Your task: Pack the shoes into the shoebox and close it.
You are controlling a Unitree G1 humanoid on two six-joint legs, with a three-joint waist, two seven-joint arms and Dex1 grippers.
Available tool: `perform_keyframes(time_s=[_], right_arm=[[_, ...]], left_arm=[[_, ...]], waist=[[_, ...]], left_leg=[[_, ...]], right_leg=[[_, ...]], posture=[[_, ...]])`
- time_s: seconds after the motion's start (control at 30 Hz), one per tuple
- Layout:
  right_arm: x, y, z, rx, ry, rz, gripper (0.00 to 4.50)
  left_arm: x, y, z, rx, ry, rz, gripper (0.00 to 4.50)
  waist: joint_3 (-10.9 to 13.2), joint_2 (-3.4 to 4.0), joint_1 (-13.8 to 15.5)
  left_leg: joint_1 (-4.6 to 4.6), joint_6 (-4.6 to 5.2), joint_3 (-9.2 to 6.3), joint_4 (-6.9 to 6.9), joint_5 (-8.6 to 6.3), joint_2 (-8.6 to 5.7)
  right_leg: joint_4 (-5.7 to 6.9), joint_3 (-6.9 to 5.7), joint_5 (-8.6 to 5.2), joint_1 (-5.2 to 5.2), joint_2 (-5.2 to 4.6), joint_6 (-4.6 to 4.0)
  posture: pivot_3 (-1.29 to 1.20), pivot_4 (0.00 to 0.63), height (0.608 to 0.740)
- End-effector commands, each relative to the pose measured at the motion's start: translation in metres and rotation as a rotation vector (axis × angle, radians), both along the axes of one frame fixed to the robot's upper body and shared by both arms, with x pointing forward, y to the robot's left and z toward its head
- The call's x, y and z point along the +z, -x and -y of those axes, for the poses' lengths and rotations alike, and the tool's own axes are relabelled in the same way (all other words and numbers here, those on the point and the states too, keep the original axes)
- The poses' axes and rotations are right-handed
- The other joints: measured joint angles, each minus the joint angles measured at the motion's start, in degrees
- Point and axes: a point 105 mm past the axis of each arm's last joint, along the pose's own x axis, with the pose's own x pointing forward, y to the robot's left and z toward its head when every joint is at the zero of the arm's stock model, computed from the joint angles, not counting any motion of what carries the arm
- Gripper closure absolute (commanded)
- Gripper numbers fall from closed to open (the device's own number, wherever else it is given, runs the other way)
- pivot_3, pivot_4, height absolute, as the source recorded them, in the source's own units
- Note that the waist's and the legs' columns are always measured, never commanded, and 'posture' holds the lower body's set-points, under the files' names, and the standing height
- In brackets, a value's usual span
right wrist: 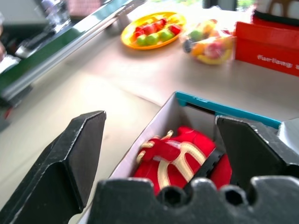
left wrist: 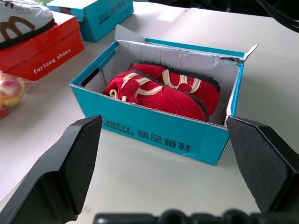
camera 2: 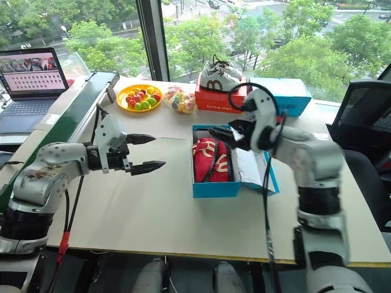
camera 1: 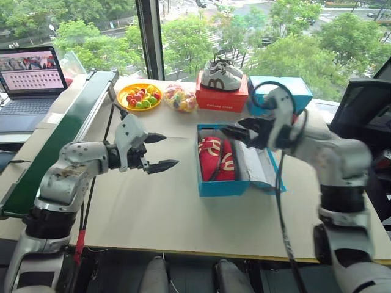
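Open shoebox (camera 1: pixel 223 183) on the table (camera 1: pixel 159 207), right of centre, its long axis running from near edge to far edge; the lid (camera 1: pixel 259 165) lies folded out on its right side. Both shoes (camera 1: pixel 217 157) lie inside, side by side along that axis. Left gripper (camera 1: pixel 160 151), fingers spread wide and empty, hovers over bare tabletop left of the box. Right gripper (camera 1: pixel 235 134), jaws parted and empty, hangs above the box's far end. Broad clear surface lies toward the near edge.
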Motion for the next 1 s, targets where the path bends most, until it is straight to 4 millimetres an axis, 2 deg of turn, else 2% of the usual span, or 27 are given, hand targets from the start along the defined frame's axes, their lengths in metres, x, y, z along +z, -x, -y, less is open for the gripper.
perform_keyframes(time_s=[0.03, 0.07, 0.13, 0.23, 0.37, 0.47, 0.53, 0.6, 0.73, 0.8, 0.83, 0.9, 0.93, 1.0], right_arm=[[-0.001, 0.004, -0.011, -0.023, -0.112, 0.043, 3.50], [-0.012, 0.001, -0.010, -0.061, -0.112, 0.029, 3.72], [-0.025, -0.003, -0.009, -0.117, -0.152, 0.007, 4.46], [-0.052, -0.013, -0.004, -0.219, -0.181, -0.020, 4.49], [-0.073, -0.030, 0.010, -0.372, -0.237, -0.042, 4.49], [-0.091, -0.040, 0.022, -0.513, -0.374, -0.100, 4.49], [-0.104, -0.049, 0.039, -0.649, -0.462, -0.121, 4.49], [-0.107, -0.057, 0.050, -0.740, -0.567, -0.126, 4.49], [-0.085, -0.076, 0.079, -0.887, -0.998, -0.068, 4.49], [-0.071, -0.077, 0.100, -0.907, -1.206, -0.007, 4.49], [-0.063, -0.077, 0.105, -0.881, -1.247, 0.035, 4.49], [-0.039, -0.077, 0.100, -0.768, -1.277, 0.098, 4.49], [-0.020, -0.074, 0.087, -0.648, -1.283, 0.121, 4.49], [0.002, -0.066, 0.068, -0.496, -1.287, 0.135, 4.49]], left_arm=[[0.009, -0.001, 0.007, -0.059, -0.024, 0.039, 0.00], [0.010, -0.002, 0.008, -0.068, -0.024, 0.040, 0.00], [0.011, -0.002, 0.009, -0.074, -0.026, 0.044, 0.00], [0.015, -0.004, 0.008, -0.069, -0.037, 0.056, 0.00], [0.017, -0.006, 0.007, -0.060, -0.038, 0.064, 0.00], [0.018, -0.005, 0.007, -0.057, -0.038, 0.065, 0.00], [0.019, -0.007, 0.005, -0.038, -0.035, 0.064, 0.00], [0.020, -0.007, 0.003, -0.028, -0.037, 0.066, 0.00], [0.023, -0.007, 0.003, -0.015, -0.019, 0.083, 0.00], [0.036, -0.010, 0.006, 0.009, 0.052, 0.099, 0.00], [0.041, -0.010, 0.006, 0.012, 0.071, 0.103, 0.00], [0.045, -0.011, 0.005, 0.019, 0.078, 0.106, 0.00], [0.045, -0.011, 0.003, 0.024, 0.073, 0.108, 0.00], [0.045, -0.011, 0.001, 0.031, 0.069, 0.109, 0.00]], waist=[[0.0, 0.00, -0.2], [0.0, -0.01, -0.3], [0.0, 0.00, -0.3], [0.0, -0.03, -0.1], [0.0, -0.02, 0.2], [0.0, -0.02, 0.2], [0.0, -0.01, 0.2], [0.0, -0.01, 0.2], [0.0, -0.02, 0.1], [0.0, 0.03, 0.1], [0.0, 0.05, 0.2], [0.0, 0.07, 0.2], [0.0, 0.09, 0.1], [0.1, 0.23, -0.2]], left_leg=[[0.02, 0.00, 0.00, 0.01, 0.00, -0.01], [0.04, 0.01, -0.02, 0.01, 0.01, -0.01], [0.03, 0.01, -0.06, 0.04, 0.01, -0.03], [0.00, 0.01, -0.08, 0.04, 0.01, -0.04], [-0.06, 0.01, -0.08, 0.04, 0.01, -0.06], [-0.06, 0.01, -0.08, 0.01, 0.01, -0.05], [-0.06, 0.01, -0.09, 0.03, 0.01, -0.05], [-0.05, 0.01, -0.09, 0.04, 0.01, -0.05], [0.02, 0.00, -0.10, 0.05, 0.02, -0.03], [0.06, 0.00, -0.10, 0.03, 0.02, -0.04], [0.06, 0.01, -0.09, 0.04, 0.02, -0.04], [0.03, 0.01, -0.10, 0.01, 0.02, -0.05], [0.03, 0.01, -0.10, -0.02, 0.02, -0.05], [0.01, 0.01, -0.10, -0.07, 0.02, -0.06]], right_leg=[[0.02, 0.03, 0.01, -0.01, 0.00, 0.01], [0.03, 0.04, 0.01, 0.00, 0.03, 0.02], [0.05, 0.03, 0.02, 0.01, 0.04, 0.04], [0.02, 0.01, 0.02, 0.01, 0.04, 0.04], [0.02, 0.01, 0.02, -0.03, 0.03, 0.03], [0.03, 0.01, 0.02, -0.03, 0.03, 0.03], [0.04, -0.01, 0.02, -0.02, 0.04, 0.03], [0.04, -0.01, 0.04, 0.00, 0.03, 0.00], [0.03, -0.02, 0.05, 0.08, 0.04, 0.03], [0.05, -0.02, 0.06, 0.11, 0.04, 0.02], [0.05, -0.01, 0.07, 0.11, 0.03, 0.01], [0.05, -0.03, 0.11, 0.10, 0.03, -0.05], [0.04, -0.02, 0.11, 0.08, 0.04, -0.06], [0.05, 0.00, 0.13, 0.05, 0.04, -0.10]], posture=[[0.00, 0.150, 0.740], [0.00, 0.150, 0.740], [0.00, 0.150, 0.740], [0.00, 0.150, 0.740], [0.00, 0.150, 0.740], [0.00, 0.150, 0.740], [0.00, 0.150, 0.740], [0.00, 0.150, 0.740], [0.00, 0.150, 0.740], [0.00, 0.150, 0.740], [0.00, 0.150, 0.740], [0.00, 0.150, 0.740], [0.00, 0.150, 0.740], [0.00, 0.150, 0.740]])
